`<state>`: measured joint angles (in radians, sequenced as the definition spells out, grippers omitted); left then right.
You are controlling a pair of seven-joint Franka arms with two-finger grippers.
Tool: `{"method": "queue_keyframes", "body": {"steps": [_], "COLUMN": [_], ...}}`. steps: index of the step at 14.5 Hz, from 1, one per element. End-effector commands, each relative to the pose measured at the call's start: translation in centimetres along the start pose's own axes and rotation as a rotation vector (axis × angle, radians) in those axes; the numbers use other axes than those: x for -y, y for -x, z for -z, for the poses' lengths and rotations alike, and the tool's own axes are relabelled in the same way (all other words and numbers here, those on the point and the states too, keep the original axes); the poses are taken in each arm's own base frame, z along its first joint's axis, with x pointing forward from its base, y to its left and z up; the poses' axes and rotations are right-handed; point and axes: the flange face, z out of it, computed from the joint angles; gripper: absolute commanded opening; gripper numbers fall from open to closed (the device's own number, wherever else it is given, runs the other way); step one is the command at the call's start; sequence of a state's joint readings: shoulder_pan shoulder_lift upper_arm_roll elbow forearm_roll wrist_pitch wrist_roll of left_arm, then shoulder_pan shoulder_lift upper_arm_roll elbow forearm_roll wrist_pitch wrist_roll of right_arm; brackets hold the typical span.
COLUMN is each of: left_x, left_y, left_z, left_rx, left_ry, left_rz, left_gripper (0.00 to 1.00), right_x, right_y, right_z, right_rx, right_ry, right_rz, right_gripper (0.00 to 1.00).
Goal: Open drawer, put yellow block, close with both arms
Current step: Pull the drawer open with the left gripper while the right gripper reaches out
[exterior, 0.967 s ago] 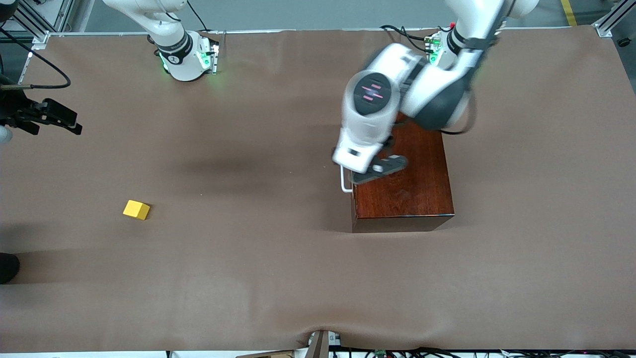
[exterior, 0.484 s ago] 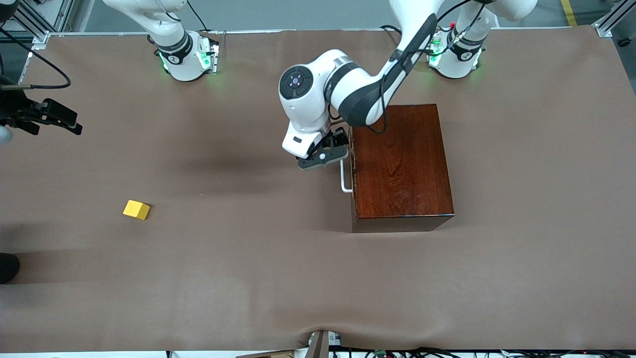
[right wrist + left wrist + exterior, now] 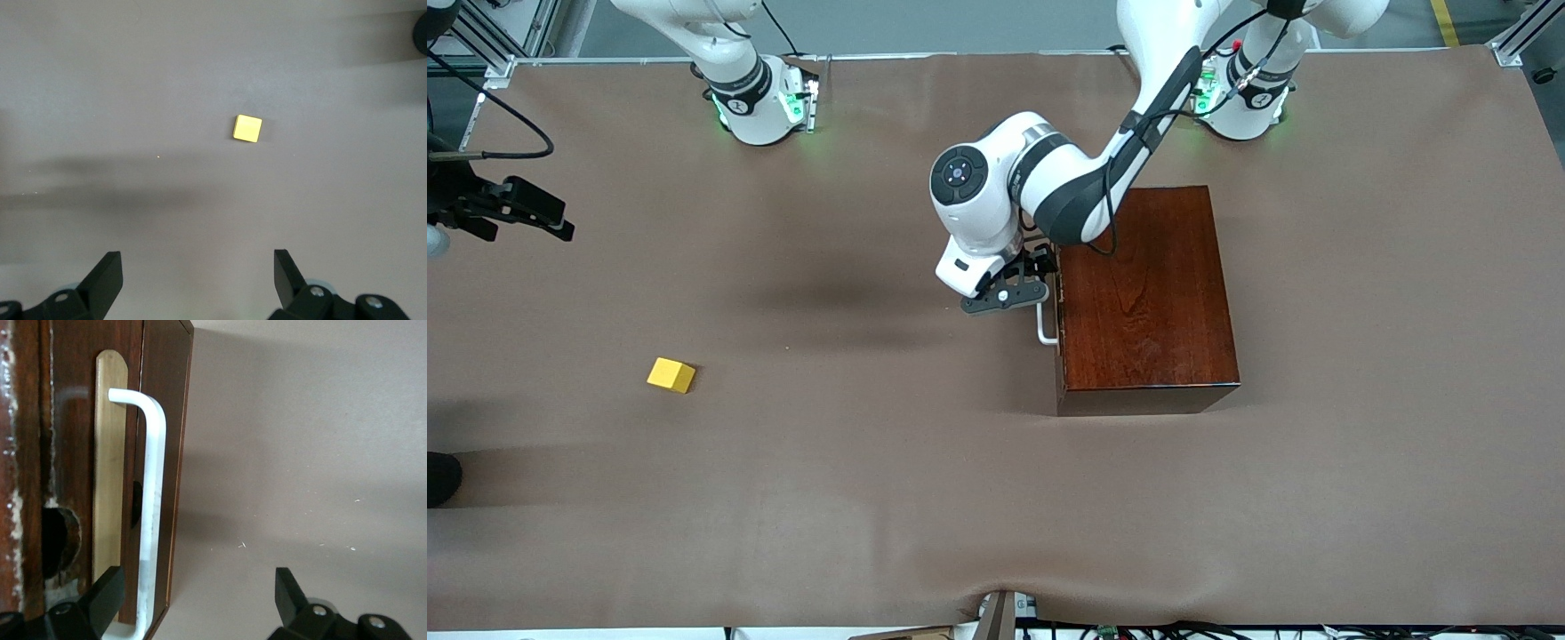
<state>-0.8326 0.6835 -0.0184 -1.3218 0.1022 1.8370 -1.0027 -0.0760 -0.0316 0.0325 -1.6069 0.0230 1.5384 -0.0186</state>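
Both grippers gape: left gripper at drawer handle, right gripper waiting.

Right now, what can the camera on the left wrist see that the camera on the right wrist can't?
Only the left wrist view shows the drawer of the dark wooden box, shut, with its white handle close up. The open left gripper stands at the handle, one finger against the drawer front, not yet closed on it.

Only the right wrist view shows the yellow block, lying alone on the cloth, with the open right gripper high over it.

Both show the brown table cloth and a pair of black fingertips spread apart.
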Motion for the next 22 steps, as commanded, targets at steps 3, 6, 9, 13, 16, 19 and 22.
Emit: {"method": "queue_keyframes", "body": {"steps": [3,6,9,13,16,19,22], "left_x": [-0.2,-0.9,-1.8,-2.5,-3.8,-5.3,-7.1], "left_y": [-1.2,-1.5,-1.6,-1.6,-1.4,-0.2,1.5], "left_z": [-2.4,-2.7,-2.6,-2.1,-0.7,-0.8,-1.5], "left_rx": [-0.016,-0.052,-0.082,-0.109,-0.154,-0.169,-0.164], "left_ry": [-0.051,-0.016,0.033,0.074,0.178,0.213,0.220], "left_rz": [-0.043,-0.047,-0.048,-0.050,-0.038,-0.048,-0.046], "left_gripper": [1.00,1.00,1.00,1.00,1.00,1.00,1.00], "right_x": [0.1,0.1,0.1,-0.1,-0.9,-4.8,-8.3], "right_y": [-0.2,-0.2,-0.2,-0.3,-0.6,-0.7,-1.7], "right_z": [0.4,0.4,0.4,0.6,1.0,1.3,-0.3], "right_rx": [-0.001,-0.001,-0.001,-0.012,-0.049,-0.074,-0.065], "right_ry": [0.012,0.012,0.012,0.015,0.020,0.015,0.024], "right_rz": [0.006,0.006,0.006,0.005,-0.007,-0.074,-0.131], "right_gripper": [1.00,1.00,1.00,1.00,1.00,1.00,1.00]}}
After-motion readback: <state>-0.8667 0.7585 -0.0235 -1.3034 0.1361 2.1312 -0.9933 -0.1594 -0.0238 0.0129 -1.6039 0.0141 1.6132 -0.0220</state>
